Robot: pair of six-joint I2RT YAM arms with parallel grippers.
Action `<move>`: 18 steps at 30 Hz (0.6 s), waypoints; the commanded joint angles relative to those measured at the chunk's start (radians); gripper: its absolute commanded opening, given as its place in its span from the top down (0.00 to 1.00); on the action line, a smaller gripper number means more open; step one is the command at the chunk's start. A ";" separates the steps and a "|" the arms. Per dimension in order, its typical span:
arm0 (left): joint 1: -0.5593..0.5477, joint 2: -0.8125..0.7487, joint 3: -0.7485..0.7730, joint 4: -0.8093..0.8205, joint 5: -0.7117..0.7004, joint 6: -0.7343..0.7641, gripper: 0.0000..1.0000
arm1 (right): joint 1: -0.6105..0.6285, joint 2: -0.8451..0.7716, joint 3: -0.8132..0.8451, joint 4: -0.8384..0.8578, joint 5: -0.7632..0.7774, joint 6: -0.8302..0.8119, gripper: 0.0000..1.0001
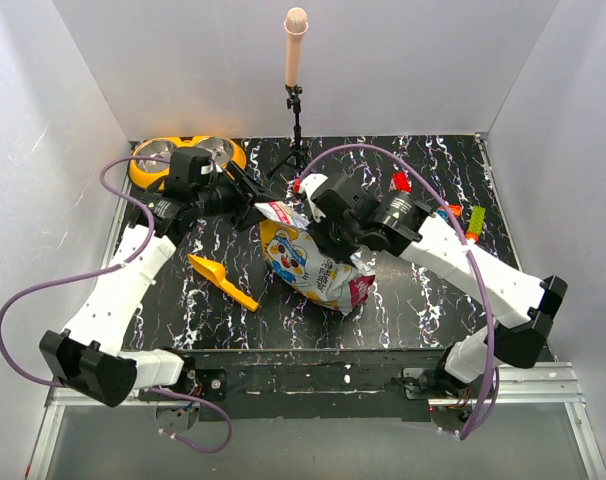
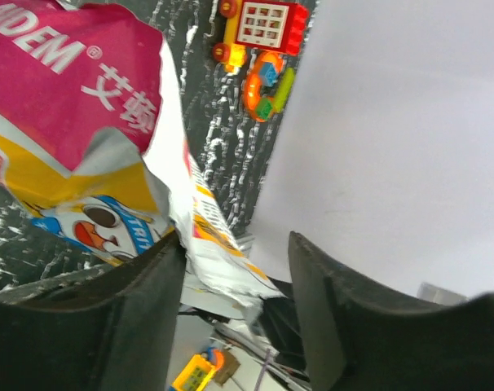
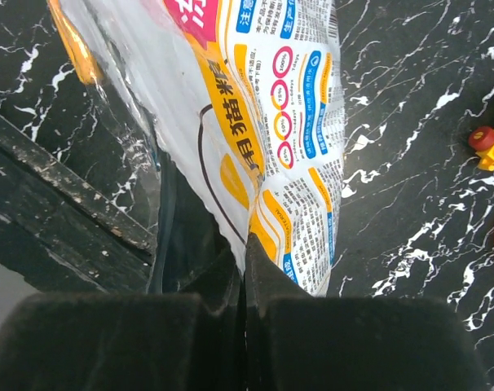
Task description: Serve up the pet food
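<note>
**Visitor:** As both arms lean over the black marbled table [image 1: 423,300], which one has the pet food bag [image 1: 305,262]?

**Technician:** The right gripper [image 3: 245,244]. Its fingers are clenched on a thin edge of the printed film. The bag lies crumpled at centre frame in the overhead view.

**Visitor:** And the left gripper [image 2: 235,244]?

**Technician:** It is released, with fingers spread at the bag's upper-left end. A fold of the bag rests against one finger.

**Visitor:** What else is on the table?

**Technician:** A yellow scoop [image 1: 223,283] lies flat just left of the bag. An orange double bowl [image 1: 143,172] sits in the upper left, and toy blocks [image 2: 262,24] sit at the right.
</note>
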 commanded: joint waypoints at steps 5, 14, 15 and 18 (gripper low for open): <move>-0.015 -0.222 -0.115 0.039 0.087 -0.128 0.40 | 0.007 0.104 0.191 0.027 -0.094 0.106 0.99; -0.308 -0.272 -0.192 0.094 -0.083 -0.278 0.48 | 0.005 0.104 0.181 0.047 -0.119 0.186 0.99; -0.340 -0.258 -0.203 0.098 -0.105 -0.299 0.50 | 0.004 0.101 0.170 0.050 -0.119 0.194 0.99; -0.388 -0.233 -0.246 0.141 -0.136 -0.355 0.62 | 0.004 0.089 0.151 0.057 -0.119 0.205 0.99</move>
